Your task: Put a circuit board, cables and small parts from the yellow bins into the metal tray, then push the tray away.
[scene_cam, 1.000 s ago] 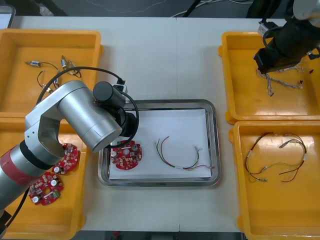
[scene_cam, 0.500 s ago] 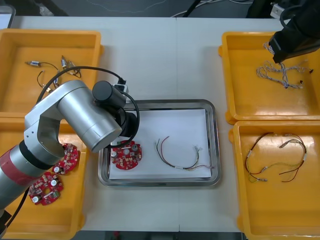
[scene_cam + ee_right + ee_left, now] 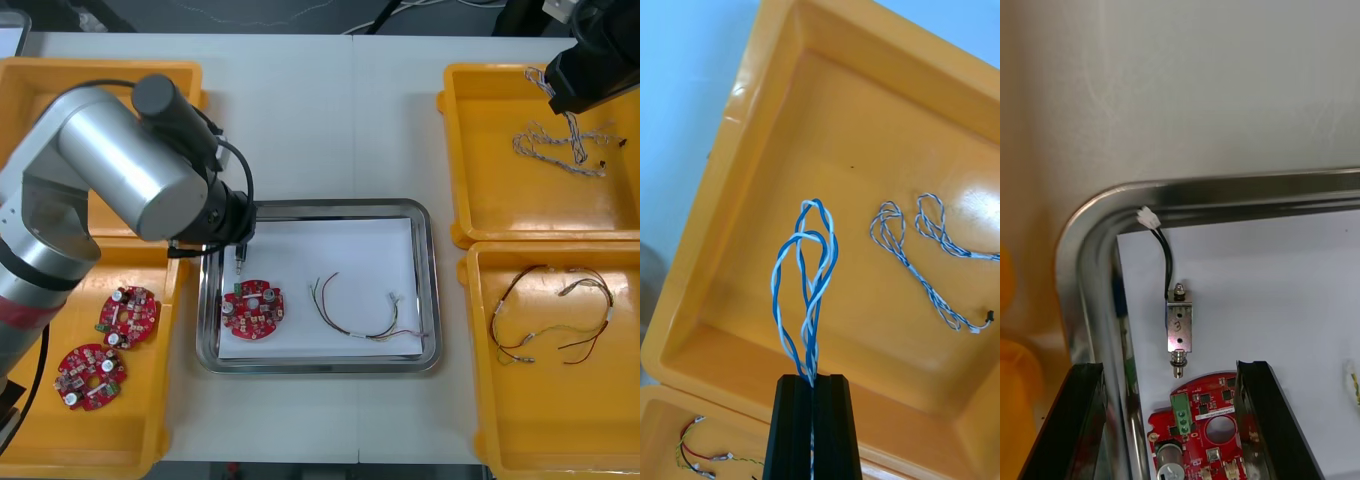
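The metal tray (image 3: pixel 425 285), white inside, holds a round red circuit board (image 3: pixel 252 308), a thin coloured cable (image 3: pixel 355 312) and a small metal part (image 3: pixel 239 262) with a black lead. My left gripper (image 3: pixel 238 244) hovers over the tray's far left corner. In the left wrist view the left gripper (image 3: pixel 1169 367) is open, with the small metal part (image 3: pixel 1179 330) and the circuit board (image 3: pixel 1201 442) lying between its fingers, untouched. My right gripper (image 3: pixel 585 75) is raised over the far right yellow bin (image 3: pixel 470 150). The right gripper (image 3: pixel 814 390) is shut on a twisted blue and white cable (image 3: pixel 809 277).
More blue and white cable (image 3: pixel 560 148) lies in the far right bin (image 3: pixel 827 135). The near right bin (image 3: pixel 480 380) holds red and yellow cables (image 3: pixel 550 310). Two spare circuit boards (image 3: pixel 128 312) sit in the near left bin (image 3: pixel 150 420). My left arm covers much of the far left bin.
My left arm has pulled up and back from the tray, uncovering the small metal part in it. The right gripper has risen toward the far side with the blue and white cable.
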